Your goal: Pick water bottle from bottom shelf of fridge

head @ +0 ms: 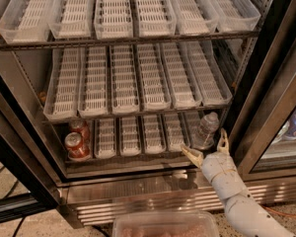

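**Open gripper lined up on the bottle**

The water bottle [206,130] stands upright at the right end of the bottom shelf [138,158], near its front edge and likely easy to reach. The gripper [207,148] hangs just in front of it, fingers spread wide and empty, apparently set to straddle it. Red cans [77,143] sit far left in the fridge [153,194].

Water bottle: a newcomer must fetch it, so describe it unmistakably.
In the open fridge, look at the bottom shelf, far right end. The water bottle stands there, just behind the open gripper: clear, ribbed, white-capped, unlike the red soda cans at the left.
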`<state>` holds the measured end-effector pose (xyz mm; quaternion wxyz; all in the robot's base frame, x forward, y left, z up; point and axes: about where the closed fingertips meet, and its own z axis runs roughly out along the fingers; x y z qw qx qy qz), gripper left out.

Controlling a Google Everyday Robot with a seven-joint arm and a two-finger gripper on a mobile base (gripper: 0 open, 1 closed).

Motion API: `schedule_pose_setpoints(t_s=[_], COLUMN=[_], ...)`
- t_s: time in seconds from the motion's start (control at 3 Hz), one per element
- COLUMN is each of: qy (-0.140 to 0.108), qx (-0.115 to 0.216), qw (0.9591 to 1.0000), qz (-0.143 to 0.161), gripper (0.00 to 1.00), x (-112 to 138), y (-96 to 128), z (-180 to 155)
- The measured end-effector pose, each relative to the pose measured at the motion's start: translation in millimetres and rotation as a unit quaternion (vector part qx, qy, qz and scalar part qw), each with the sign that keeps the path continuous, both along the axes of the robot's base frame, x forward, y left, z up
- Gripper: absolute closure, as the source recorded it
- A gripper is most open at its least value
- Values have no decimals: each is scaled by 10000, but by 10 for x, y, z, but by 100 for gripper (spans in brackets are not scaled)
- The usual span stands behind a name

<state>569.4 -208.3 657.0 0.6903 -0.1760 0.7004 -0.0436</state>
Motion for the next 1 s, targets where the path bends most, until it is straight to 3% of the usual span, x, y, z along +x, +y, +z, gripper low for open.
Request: schedule_pose_setpoints(t_s=[1.0], qy=[-231], qx=[3], qw=[9989], qz=[-409], gripper=[24], x=[89], y=[-132], z=[-7])
